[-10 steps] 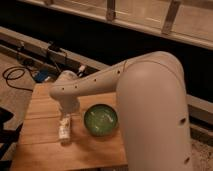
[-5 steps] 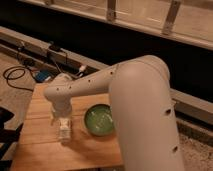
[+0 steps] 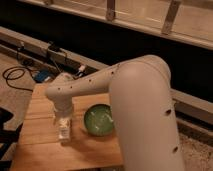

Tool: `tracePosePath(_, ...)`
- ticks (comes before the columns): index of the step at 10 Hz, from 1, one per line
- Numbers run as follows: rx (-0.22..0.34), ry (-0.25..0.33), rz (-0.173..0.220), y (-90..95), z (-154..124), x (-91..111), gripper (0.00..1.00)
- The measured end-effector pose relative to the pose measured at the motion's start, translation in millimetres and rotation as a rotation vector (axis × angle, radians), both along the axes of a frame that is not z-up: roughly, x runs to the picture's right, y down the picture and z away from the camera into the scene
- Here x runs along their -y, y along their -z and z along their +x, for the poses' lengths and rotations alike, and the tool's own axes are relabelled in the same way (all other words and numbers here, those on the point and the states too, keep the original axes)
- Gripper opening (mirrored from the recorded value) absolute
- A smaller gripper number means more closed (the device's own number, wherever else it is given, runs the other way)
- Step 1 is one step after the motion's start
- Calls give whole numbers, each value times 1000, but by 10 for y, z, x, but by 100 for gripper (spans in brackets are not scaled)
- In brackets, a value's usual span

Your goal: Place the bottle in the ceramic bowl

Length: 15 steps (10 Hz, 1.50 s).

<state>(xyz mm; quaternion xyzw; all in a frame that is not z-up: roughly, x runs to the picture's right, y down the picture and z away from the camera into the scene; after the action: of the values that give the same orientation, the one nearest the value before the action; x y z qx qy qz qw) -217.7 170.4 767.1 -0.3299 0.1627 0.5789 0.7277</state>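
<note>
The bottle [image 3: 64,130] is small and whitish and lies on the wooden table [image 3: 40,150], left of the ceramic bowl. The ceramic bowl [image 3: 99,120] is round, glossy green with a lighter inside, and sits near the table's right part. My gripper [image 3: 62,121] hangs straight down from the white arm, directly over the bottle and touching or nearly touching its top end. The wrist hides the upper part of the bottle. The bowl is empty.
My large white arm [image 3: 140,100] fills the right half of the view and covers the table's right edge. Black cables [image 3: 15,75] and a blue object [image 3: 42,76] lie on the floor behind the table. A dark wall ledge runs along the back.
The arm has swung left and lowered; the gripper moved down onto the bottle. The bottle and the bowl stay in place.
</note>
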Motion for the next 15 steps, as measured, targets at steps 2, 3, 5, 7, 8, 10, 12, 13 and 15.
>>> tracePosePath(2,-20,34,-18,-128,-3,-99,65)
tracePosePath(3,-21,50,-27,-167,-67,-149,65)
tracePosePath(5,-29,66,-45,-253,-49,-208,65)
tracePosePath(7,-14,64,-68,-361,-86,-310,65)
tracePosePath(8,-1,57,-79,-414,-124,-366,65)
tracePosePath(10,9,46,-106,-526,-109,-461,63)
tracePosePath(12,20,80,-96,-540,-182,-505,46)
tracePosePath(13,30,92,-76,-484,-213,-459,34)
tracePosePath(15,51,110,-51,-360,-260,-390,16)
